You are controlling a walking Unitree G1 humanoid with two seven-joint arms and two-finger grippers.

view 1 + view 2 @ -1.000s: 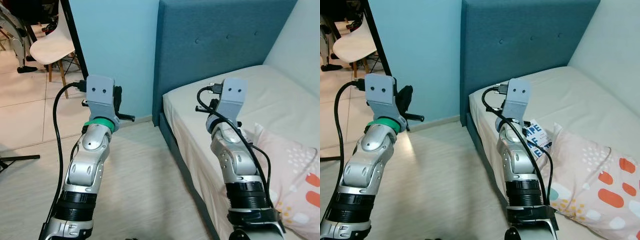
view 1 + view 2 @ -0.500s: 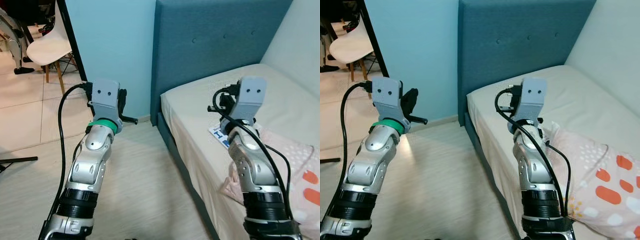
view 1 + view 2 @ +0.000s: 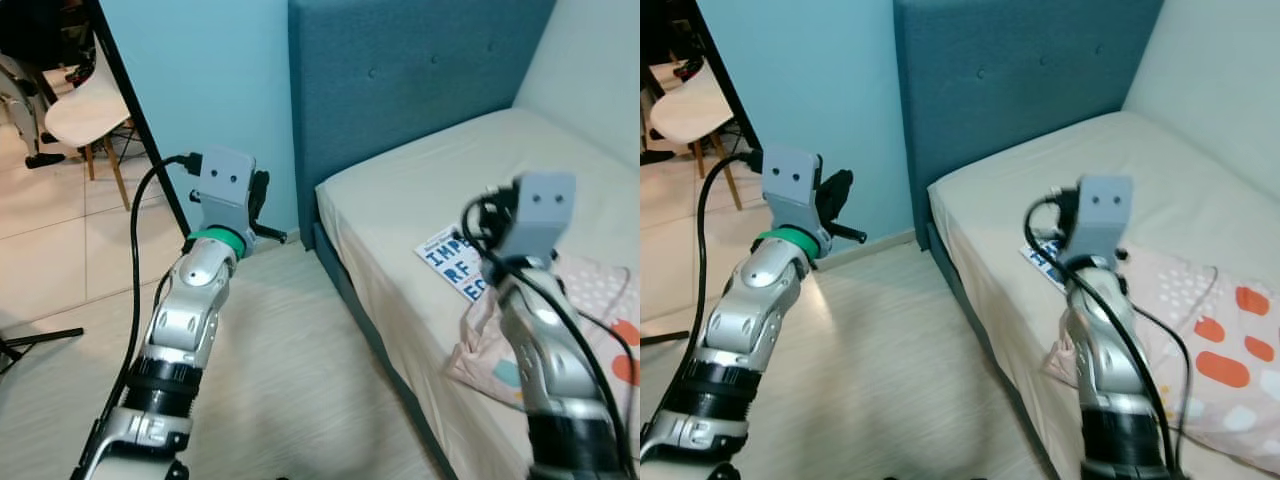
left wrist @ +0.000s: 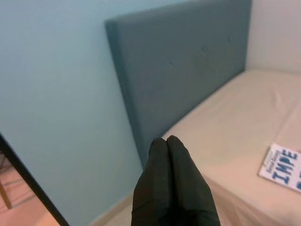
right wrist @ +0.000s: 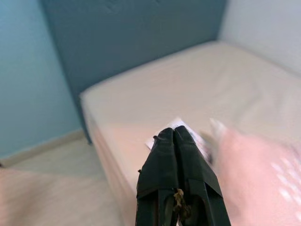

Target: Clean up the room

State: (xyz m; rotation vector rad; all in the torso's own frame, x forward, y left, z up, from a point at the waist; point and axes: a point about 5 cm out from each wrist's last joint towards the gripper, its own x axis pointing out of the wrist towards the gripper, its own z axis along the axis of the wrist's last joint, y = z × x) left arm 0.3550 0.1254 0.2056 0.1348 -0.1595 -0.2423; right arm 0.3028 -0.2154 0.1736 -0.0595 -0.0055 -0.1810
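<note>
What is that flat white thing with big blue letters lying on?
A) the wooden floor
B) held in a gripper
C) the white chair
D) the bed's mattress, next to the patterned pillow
D: the printed booklet lies flat on the beige mattress, beside the pillow, with both grippers shut and holding nothing.

Teal headboard, cream mattress, pink pillow with orange and white spots.
</note>
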